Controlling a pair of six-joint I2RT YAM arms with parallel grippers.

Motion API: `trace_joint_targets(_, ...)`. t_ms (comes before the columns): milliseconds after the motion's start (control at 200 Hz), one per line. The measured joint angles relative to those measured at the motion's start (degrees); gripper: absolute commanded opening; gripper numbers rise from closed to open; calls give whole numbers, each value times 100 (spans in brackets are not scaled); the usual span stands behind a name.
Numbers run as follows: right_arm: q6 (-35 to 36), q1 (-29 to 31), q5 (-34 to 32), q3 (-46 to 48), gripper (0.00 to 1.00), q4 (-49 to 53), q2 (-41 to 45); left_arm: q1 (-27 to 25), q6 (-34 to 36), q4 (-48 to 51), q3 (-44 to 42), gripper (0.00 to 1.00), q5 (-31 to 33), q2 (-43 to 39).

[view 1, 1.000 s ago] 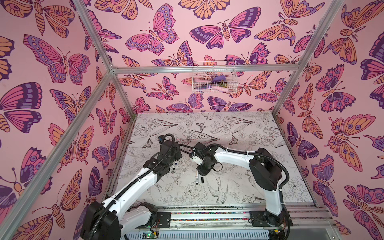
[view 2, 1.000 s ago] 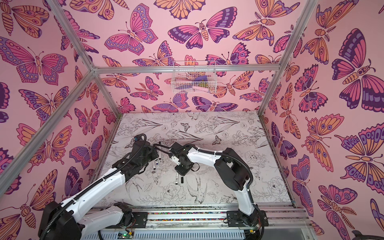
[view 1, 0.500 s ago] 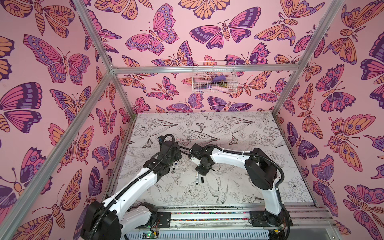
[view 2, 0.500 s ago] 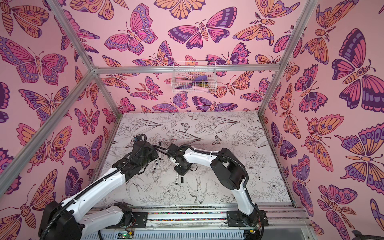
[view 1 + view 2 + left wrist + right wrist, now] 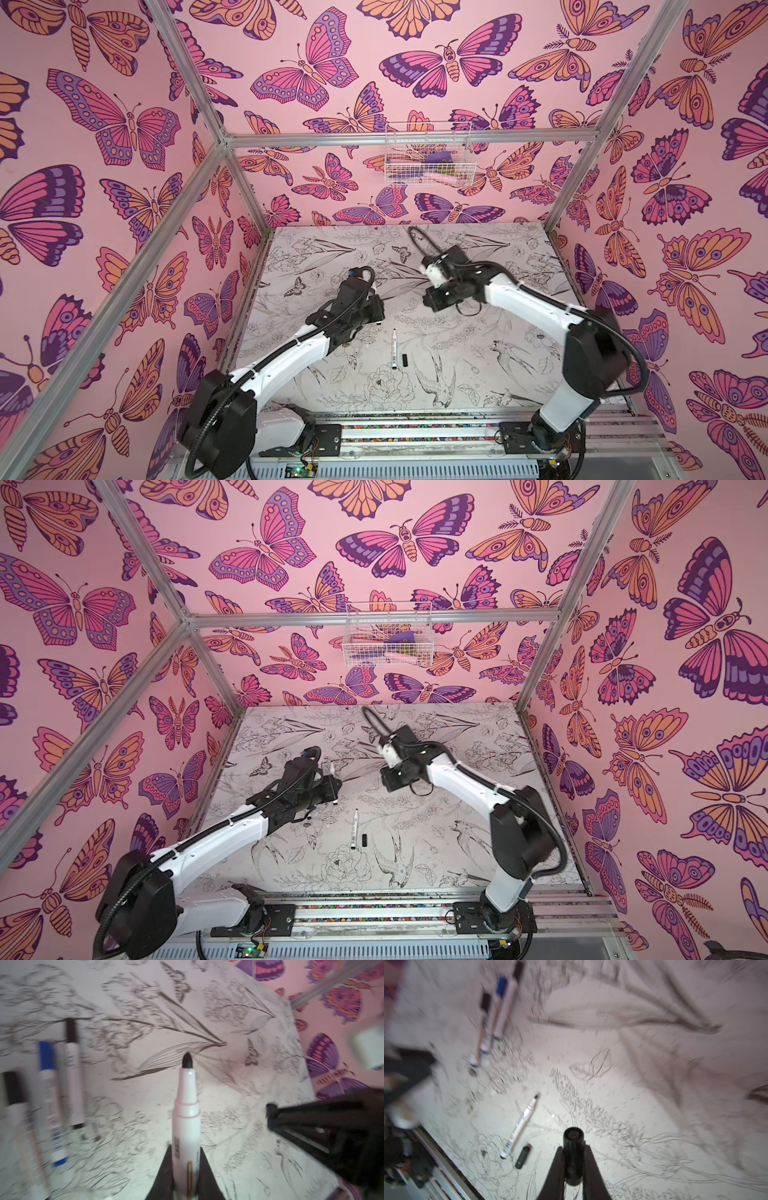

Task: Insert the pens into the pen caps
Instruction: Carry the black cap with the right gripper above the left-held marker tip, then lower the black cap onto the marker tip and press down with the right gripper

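Note:
My left gripper [image 5: 185, 1147] is shut on a white pen [image 5: 186, 1105] whose bare black tip points away from the wrist. My right gripper [image 5: 573, 1148] is shut on a black pen cap [image 5: 572, 1153], open end facing outward. In both top views the left gripper [image 5: 376, 309] and the right gripper [image 5: 430, 299] face each other above the table's middle, a small gap apart. On the table below them lie a loose uncapped pen [image 5: 393, 349] [image 5: 521, 1124] and, right beside it, a loose black cap [image 5: 405, 360] [image 5: 523, 1157].
Three capped pens lie side by side on the table under my left arm: two black-capped ones [image 5: 71, 1072] [image 5: 18, 1126] and a blue-capped one [image 5: 49, 1095]. A wire basket [image 5: 428, 156] hangs on the back wall. Pink butterfly walls enclose the flower-printed table [image 5: 498, 374].
My right gripper has shut on the black cap and lifted it off the table, moving back and to the right. The left arm, holding its pen, has moved to the right, toward the table's middle.

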State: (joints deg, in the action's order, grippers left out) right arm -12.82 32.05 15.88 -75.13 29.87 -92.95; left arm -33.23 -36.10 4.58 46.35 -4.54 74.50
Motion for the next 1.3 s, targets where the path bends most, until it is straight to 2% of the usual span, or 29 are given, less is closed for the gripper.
trace_joint_targets(70, -330, -343, 448, 197, 4, -555, 599, -223, 297, -297, 149, 0, -345, 199)
trace_joint_targets(175, -717, -498, 1093, 448, 4, -1259, 1099, -535, 717, -697, 247, 0, -793, 315)
trace_joint_targets(310, -1025, -492, 1867, 586, 4, -1788, 1158, -789, 1106, -1193, 243, 0, -1097, 315)
trace_joint_targets(486, -1126, -492, 2391, 647, 4, -1978, 1158, -964, 1467, -1574, 214, 0, -1132, 293)
trace_joint_targets(686, -1073, -494, 2575, 647, 4, -1956, 1163, -999, 1593, -1655, 210, 0, -1134, 291)
trace_joint_targets(1302, -944, -496, 2398, 645, 2, -1858, 1283, -997, 1613, -1818, 120, 0, -1130, 284)
